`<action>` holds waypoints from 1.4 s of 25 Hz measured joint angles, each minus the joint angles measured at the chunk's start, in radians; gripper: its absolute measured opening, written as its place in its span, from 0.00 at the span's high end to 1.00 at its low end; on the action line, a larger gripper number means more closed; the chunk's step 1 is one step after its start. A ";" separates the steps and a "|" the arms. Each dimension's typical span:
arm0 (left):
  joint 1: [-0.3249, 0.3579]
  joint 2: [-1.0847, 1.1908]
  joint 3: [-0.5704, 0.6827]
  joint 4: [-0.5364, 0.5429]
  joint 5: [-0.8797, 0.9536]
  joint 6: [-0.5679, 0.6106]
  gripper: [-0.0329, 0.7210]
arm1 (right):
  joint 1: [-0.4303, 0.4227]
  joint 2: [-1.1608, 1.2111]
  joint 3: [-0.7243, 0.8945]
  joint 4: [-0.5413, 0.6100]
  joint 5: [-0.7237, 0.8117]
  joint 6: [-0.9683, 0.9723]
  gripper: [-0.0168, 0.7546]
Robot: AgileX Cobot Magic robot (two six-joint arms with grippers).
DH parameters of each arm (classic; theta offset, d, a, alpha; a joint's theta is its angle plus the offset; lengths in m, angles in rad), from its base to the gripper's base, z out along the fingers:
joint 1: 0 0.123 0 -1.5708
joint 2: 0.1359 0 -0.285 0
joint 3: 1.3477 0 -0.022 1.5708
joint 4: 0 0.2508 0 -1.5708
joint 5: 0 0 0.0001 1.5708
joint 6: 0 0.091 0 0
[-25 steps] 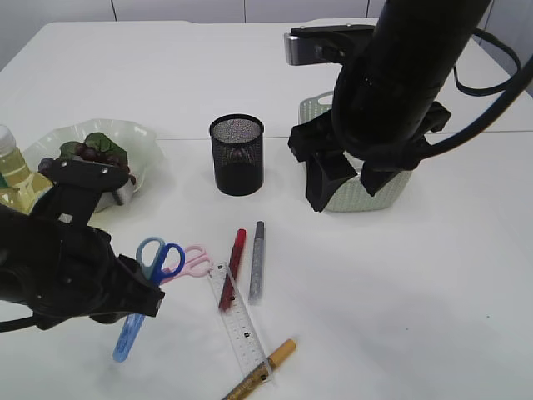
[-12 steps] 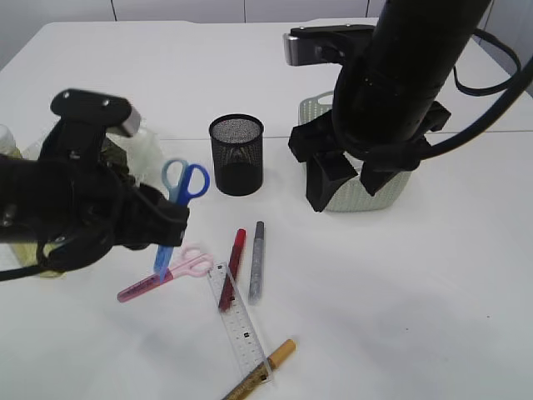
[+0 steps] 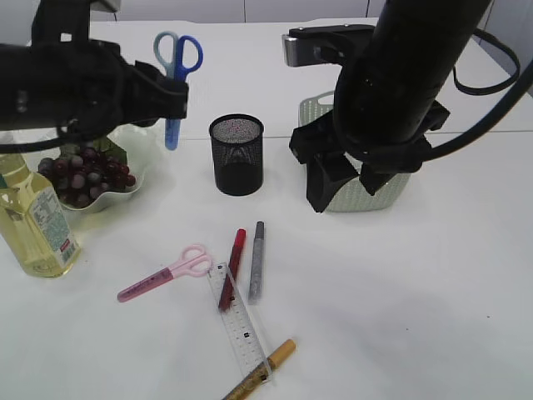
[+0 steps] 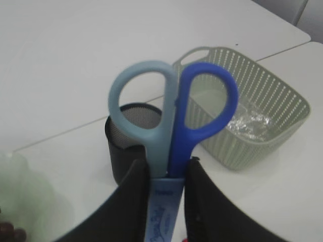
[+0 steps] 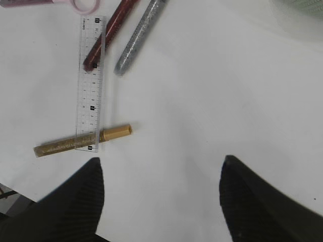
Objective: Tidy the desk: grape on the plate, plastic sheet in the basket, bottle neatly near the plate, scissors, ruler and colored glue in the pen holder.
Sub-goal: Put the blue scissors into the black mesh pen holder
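I've got the left gripper (image 4: 166,176) clamped on the blue scissors (image 4: 171,126), handles above the fingers so the blades drop into the pen holder (image 4: 132,138) just beyond (right gripper (image 5: 161,174) idles, spread wide).

blue scissors (image 4: 169,131): smooth, slightly glossy plastic handles
pen holder (image 3: 236,155): black metal mesh, matt
basket (image 4: 247,121): pale green perforated plastic, matt
ruler (image 5: 91,83): clear plastic, glossy
glue pens (image 3: 256,260): glittery surface
bottle (image 3: 35,218): clear glossy plastic
table (image 3: 400,292): white, smooth, matt
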 joint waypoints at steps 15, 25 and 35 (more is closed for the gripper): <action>0.002 0.371 -0.304 -0.003 -0.266 0.000 0.77 | 0.000 0.000 0.000 -0.032 0.000 -0.021 0.30; 0.061 0.551 -0.418 -0.017 -0.350 0.000 0.77 | 0.000 0.000 0.000 -0.060 0.000 -0.022 0.30; 0.061 0.629 -0.451 -0.017 -0.356 0.000 0.77 | 0.000 0.000 0.000 -0.090 0.000 -0.022 0.30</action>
